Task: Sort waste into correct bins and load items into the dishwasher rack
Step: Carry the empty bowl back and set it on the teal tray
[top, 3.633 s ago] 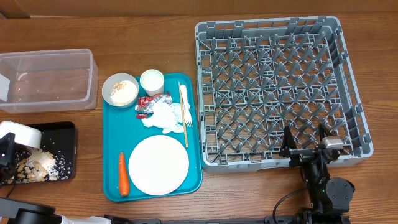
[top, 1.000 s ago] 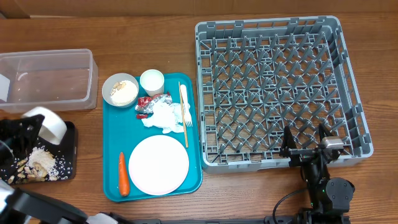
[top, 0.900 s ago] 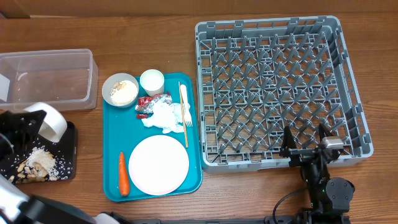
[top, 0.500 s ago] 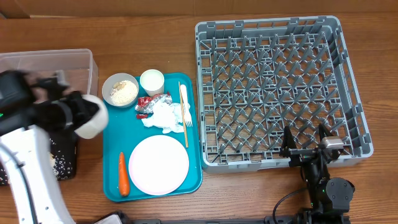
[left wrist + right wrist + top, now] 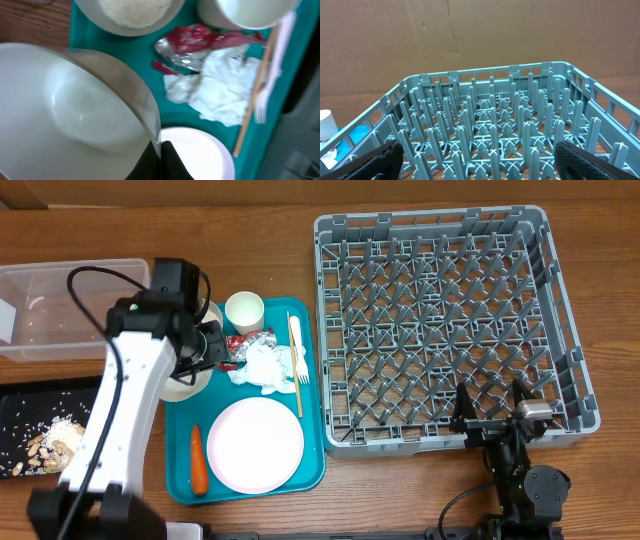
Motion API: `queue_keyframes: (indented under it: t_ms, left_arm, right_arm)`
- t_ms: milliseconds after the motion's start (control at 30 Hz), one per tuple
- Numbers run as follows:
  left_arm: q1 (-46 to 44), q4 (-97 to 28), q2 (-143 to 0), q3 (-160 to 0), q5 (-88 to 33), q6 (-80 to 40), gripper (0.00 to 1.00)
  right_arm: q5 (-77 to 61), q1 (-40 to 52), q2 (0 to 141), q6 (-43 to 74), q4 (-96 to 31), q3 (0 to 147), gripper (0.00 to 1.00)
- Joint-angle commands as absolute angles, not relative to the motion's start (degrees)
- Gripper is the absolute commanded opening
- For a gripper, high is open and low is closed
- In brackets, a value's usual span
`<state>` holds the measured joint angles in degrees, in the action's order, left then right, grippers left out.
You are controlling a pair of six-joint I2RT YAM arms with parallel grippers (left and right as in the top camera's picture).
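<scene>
The small whitish round bowl point(image 5: 75, 110), rim pinched in the left gripper point(image 5: 160, 150), has left the shallow black rectangular tray point(image 5: 20, 387) for 9 o'clock of the flat teal tray point(image 5: 180, 475); emptied, probably bound for the teal tray; right gripper point(image 5: 491, 402) spread

Black tray point(image 5: 30, 395) partly beyond overhead's left edge
</scene>
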<state>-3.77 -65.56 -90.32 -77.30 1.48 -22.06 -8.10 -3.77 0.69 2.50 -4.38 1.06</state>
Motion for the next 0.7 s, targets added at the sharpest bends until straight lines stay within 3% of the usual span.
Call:
queue_keyframes:
  t_ms: [0,667]
  left_arm:
    - [-3.9,-65.2,-94.5,-77.4,5.9,-24.5,0.04]
    - [-7.1,-62.7,-101.0,-76.9,3.7,-25.4,0.04]
  right_arm:
    - [-7.6,-4.2,0.2,2.1,-4.2,0.5,1.0]
    - [-7.6,-4.2,0.2,2.1,-4.2,0.5,1.0]
